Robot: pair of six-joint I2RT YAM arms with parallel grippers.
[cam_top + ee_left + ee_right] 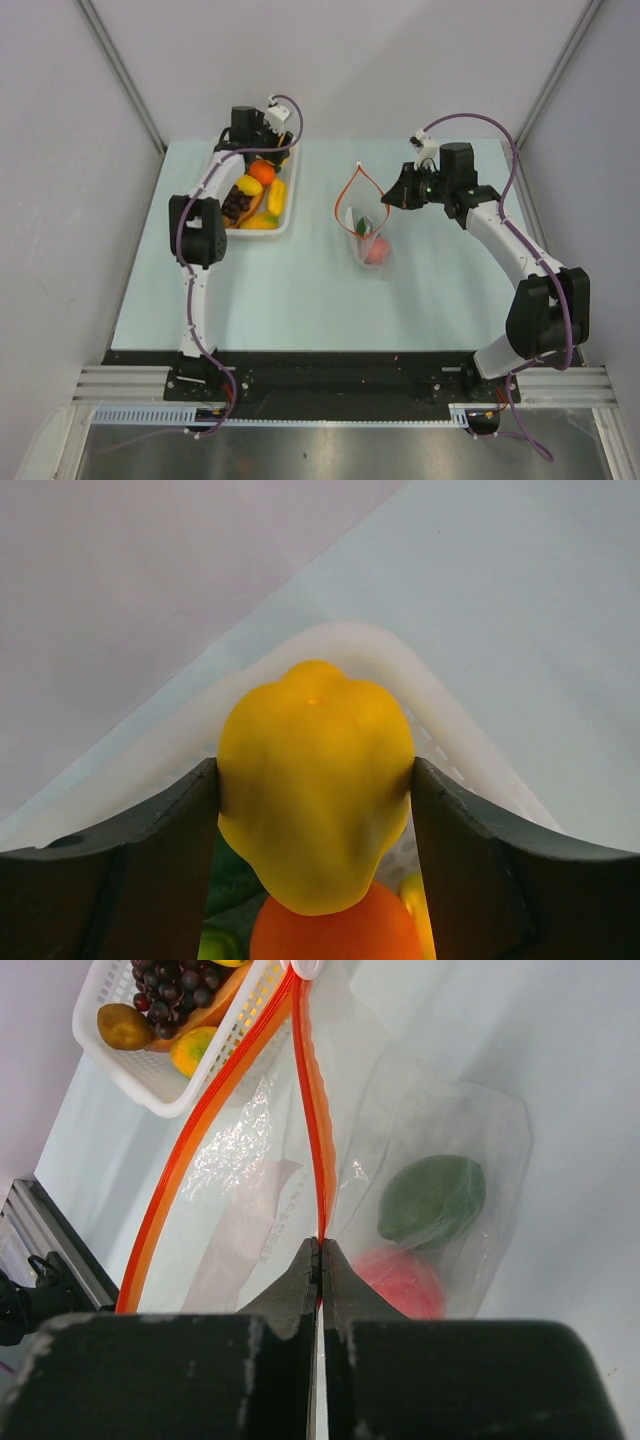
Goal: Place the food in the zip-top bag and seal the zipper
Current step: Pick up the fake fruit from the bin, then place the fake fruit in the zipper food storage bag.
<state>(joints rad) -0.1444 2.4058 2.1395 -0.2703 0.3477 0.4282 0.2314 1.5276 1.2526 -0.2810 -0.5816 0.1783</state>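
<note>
My left gripper (262, 152) is at the far end of the white tray (292, 203). In the left wrist view it (315, 775) is shut on a yellow pepper (315, 790), with both fingers pressed on its sides, just above an orange fruit (335, 932). The clear zip-top bag (372, 240) lies mid-table with its mouth held open in a loop. It holds a green food (432, 1200) and a red-pink food (402, 1282). My right gripper (320, 1245) is shut on the right side of the red-orange zipper (306, 1110), and it also shows in the top view (389, 198).
The tray still holds dark grapes (236, 205), an orange (262, 172) and yellow pieces (277, 196). In the right wrist view the tray (165, 1090) lies just beyond the bag's mouth. Grey walls stand at the table's back and sides.
</note>
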